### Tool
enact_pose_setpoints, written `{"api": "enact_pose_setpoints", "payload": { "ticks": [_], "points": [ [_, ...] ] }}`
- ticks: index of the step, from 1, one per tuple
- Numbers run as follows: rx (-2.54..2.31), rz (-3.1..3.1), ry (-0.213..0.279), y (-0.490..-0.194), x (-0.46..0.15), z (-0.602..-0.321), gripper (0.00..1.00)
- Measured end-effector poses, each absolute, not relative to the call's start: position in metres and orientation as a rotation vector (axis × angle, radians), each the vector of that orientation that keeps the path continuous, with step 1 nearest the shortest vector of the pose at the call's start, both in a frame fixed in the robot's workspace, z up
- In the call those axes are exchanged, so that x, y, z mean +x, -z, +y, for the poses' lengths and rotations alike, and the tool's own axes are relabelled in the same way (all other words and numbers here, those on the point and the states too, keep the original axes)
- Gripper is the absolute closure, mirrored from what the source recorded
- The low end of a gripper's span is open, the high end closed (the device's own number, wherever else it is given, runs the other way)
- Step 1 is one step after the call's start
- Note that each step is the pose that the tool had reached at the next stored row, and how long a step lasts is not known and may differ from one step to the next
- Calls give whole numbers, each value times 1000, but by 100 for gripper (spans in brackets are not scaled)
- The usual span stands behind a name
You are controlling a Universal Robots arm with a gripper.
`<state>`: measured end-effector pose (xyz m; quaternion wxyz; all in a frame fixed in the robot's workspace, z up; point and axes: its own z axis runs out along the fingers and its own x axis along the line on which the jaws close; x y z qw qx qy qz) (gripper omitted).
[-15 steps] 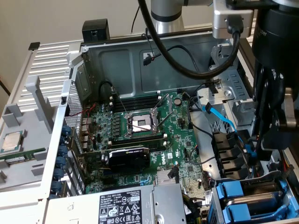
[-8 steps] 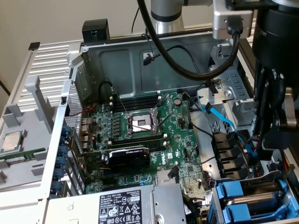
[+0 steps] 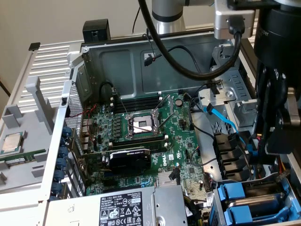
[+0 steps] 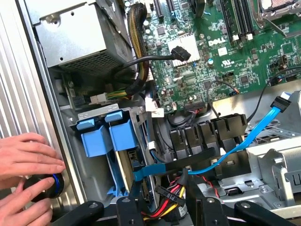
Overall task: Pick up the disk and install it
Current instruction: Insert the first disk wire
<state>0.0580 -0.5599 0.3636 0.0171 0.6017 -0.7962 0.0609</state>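
Two blue-framed drive carriers (image 4: 107, 136) sit side by side in the drive bay at the case corner, also seen at the exterior view's lower right as the blue carriers (image 3: 244, 200). A strip of grey metal drive (image 4: 124, 162) shows under one of them. Its labelled face is hidden, so I cannot tell which carrier holds the disk. My gripper (image 4: 167, 203) hangs open just above the bay, beside the carriers, with only cables between its black fingers (image 4: 128, 209). The arm's black wrist (image 3: 277, 70) stands over the case's right side.
A person's hands (image 4: 26, 160) rest on the ribbed table beside the case, holding a black round knob with a blue ring (image 4: 47, 186). Blue SATA cables (image 4: 244, 136), a red-yellow-black power bundle (image 4: 171, 195), the power supply (image 4: 77, 40) and the motherboard (image 3: 141, 127) surround the bay. A silver CPU chip (image 3: 11, 142) lies outside.
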Motion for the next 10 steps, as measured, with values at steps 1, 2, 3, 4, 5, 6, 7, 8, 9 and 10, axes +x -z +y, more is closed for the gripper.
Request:
{"api": "enact_pose_setpoints", "payload": {
  "ticks": [1, 2, 3, 4, 5, 6, 7, 8, 9, 10],
  "points": [
    [1870, -2475, -189, -366, 58, -560, 51],
    [1870, -2475, -189, -370, 58, -560, 51],
    [1870, -2475, -189, -375, 58, -560, 51],
    [1870, -2475, -189, -379, 58, -561, 51],
    [1870, -2475, -189, -382, 58, -561, 51],
    [1870, -2475, -189, -384, 58, -562, 51],
    [1870, -2475, -189, -386, 58, -563, 51],
    [1870, -2475, -188, -387, 58, -565, 51],
    [1871, -2476, -187, -388, 58, -567, 51],
    [1871, -2477, -185, -389, 58, -569, 51]
  ]
}}
